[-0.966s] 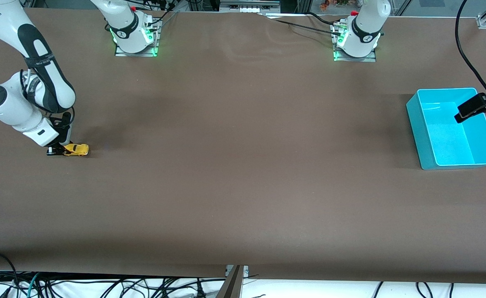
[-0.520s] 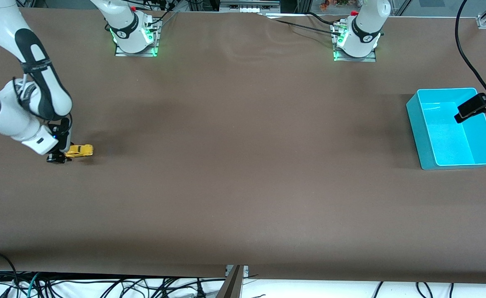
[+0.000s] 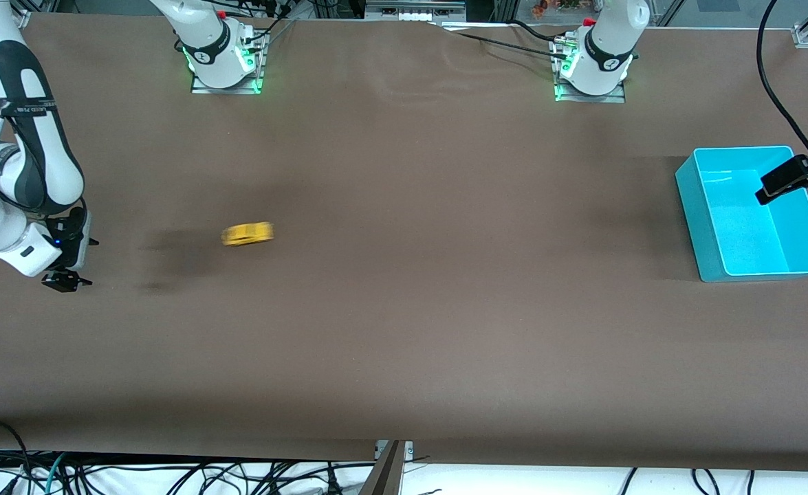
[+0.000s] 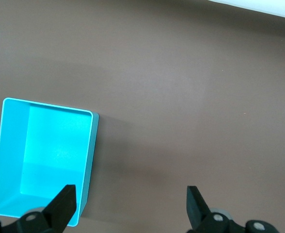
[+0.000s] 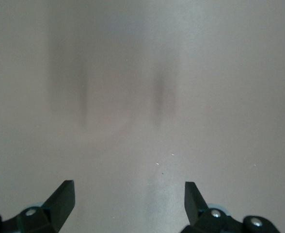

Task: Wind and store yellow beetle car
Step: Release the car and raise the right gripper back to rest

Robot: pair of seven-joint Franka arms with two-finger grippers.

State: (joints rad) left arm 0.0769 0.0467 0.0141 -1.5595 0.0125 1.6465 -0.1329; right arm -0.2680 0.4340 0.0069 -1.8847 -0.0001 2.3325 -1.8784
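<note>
Only front view shows yellow beetle car (image 3: 247, 234) (blurred), ungripped.

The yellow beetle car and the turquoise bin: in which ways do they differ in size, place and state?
The yellow beetle car is tiny; the turquoise bin is far bigger. The car lies on the table toward the right arm's end, its outline smeared as if rolling; the bin stands sharp and unmoving at the left arm's end. The car is a closed rounded body; the bin is an open box with nothing visible inside. Neither is held by a claw.
</note>
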